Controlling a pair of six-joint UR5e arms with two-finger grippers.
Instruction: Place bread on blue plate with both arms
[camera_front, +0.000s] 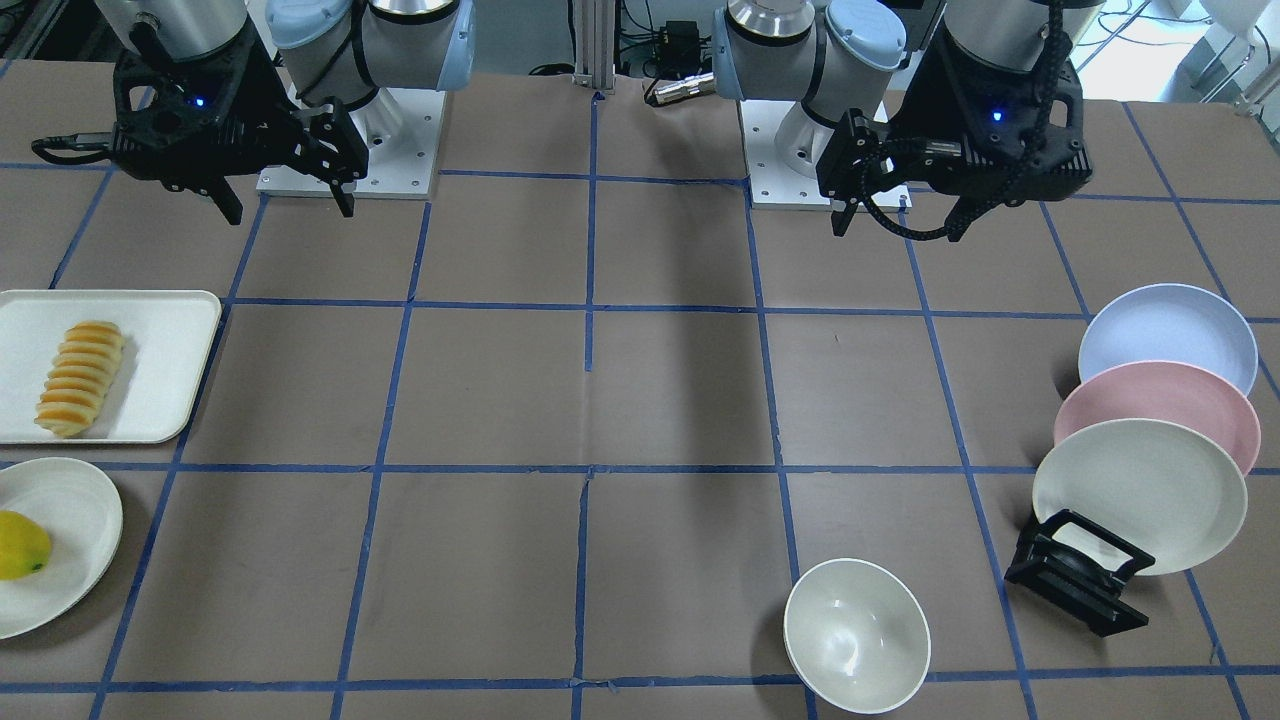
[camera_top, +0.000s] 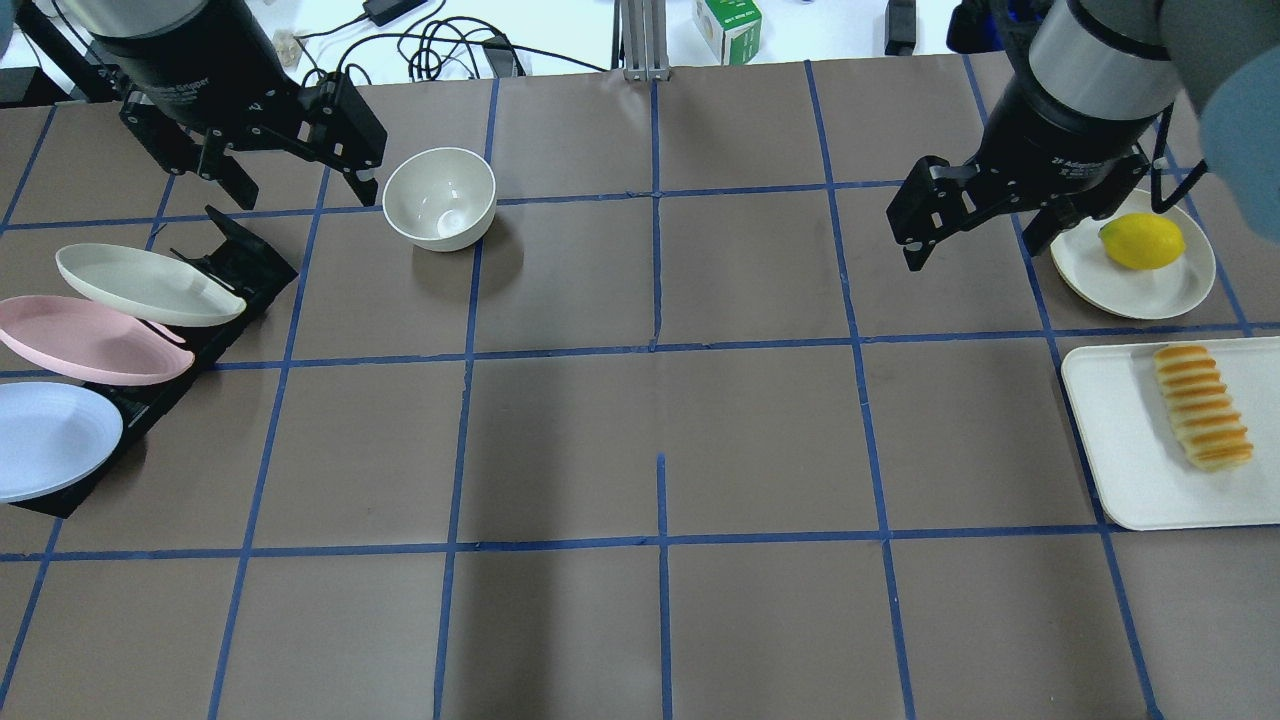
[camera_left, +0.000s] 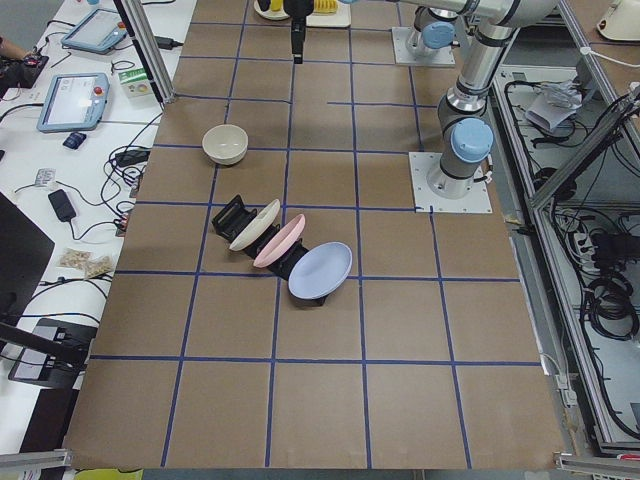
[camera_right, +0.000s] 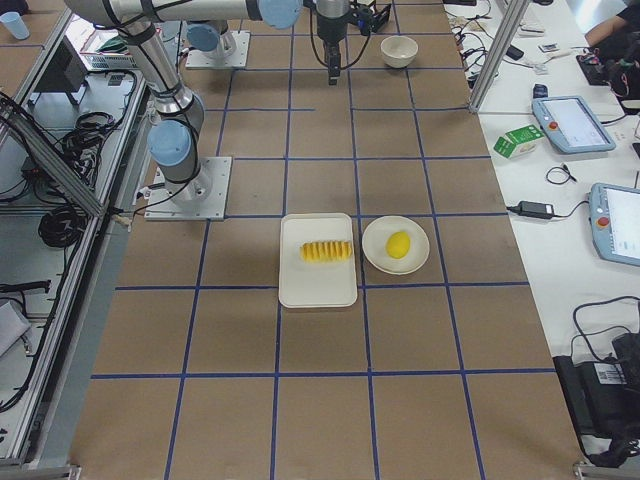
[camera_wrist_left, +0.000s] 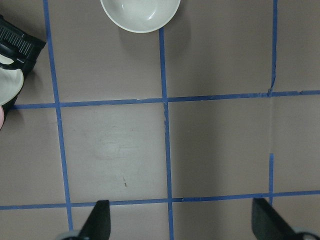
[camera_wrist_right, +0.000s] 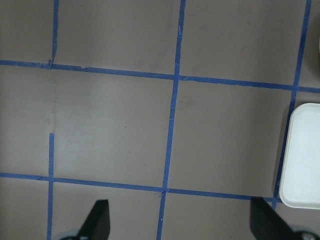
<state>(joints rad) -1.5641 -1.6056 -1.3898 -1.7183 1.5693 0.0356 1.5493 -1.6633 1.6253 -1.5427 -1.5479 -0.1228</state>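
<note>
The bread (camera_front: 80, 377) is a ridged yellow-orange loaf lying on a white tray (camera_front: 170, 330) on my right side; it also shows in the overhead view (camera_top: 1203, 407). The blue plate (camera_top: 45, 440) leans in a black rack (camera_top: 250, 260) on my left, the nearest of three plates, and shows in the front view (camera_front: 1168, 335). My left gripper (camera_top: 305, 190) is open and empty, above the table between the rack and a bowl. My right gripper (camera_top: 985, 245) is open and empty, left of the lemon's plate and well behind the bread.
A pink plate (camera_top: 80, 340) and a cream plate (camera_top: 140, 285) share the rack. A cream bowl (camera_top: 440, 198) stands beside the left gripper. A lemon (camera_top: 1142, 241) lies on a cream plate (camera_top: 1185, 290) behind the tray. Blue tape grids the brown table.
</note>
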